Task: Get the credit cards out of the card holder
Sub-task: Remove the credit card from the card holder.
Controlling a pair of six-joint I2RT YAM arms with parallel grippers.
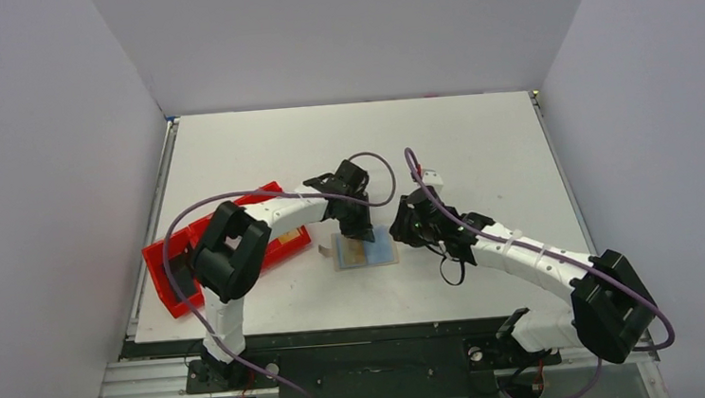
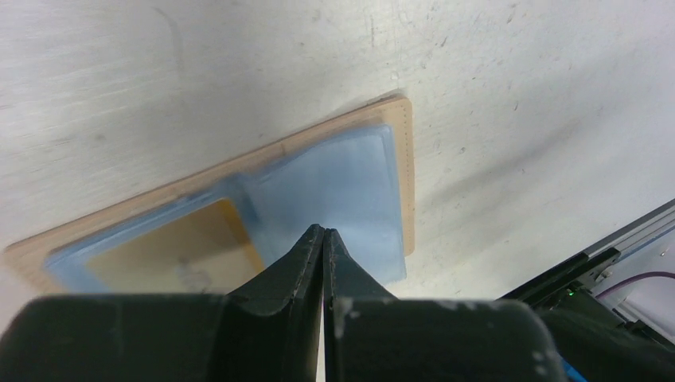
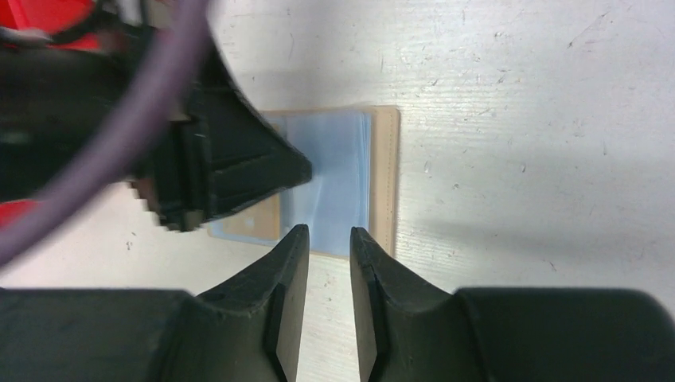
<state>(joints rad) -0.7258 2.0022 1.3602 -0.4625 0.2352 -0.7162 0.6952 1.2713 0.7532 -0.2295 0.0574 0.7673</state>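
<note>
The gold card (image 2: 183,247) looks thin and slick; pinch its edge. Left end effector (image 2: 324,231) is closed, right end effector (image 3: 329,239) open.

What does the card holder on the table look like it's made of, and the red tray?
The card holder looks like matte tan leather or imitation, going by its stitched edge. Its sleeves look like soft bluish clear plastic; a gold card shows through. The red tray is probably moulded plastic, uniformly bright red.

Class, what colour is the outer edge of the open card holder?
Tan; the card holder shows it best in the left wrist view.
</note>
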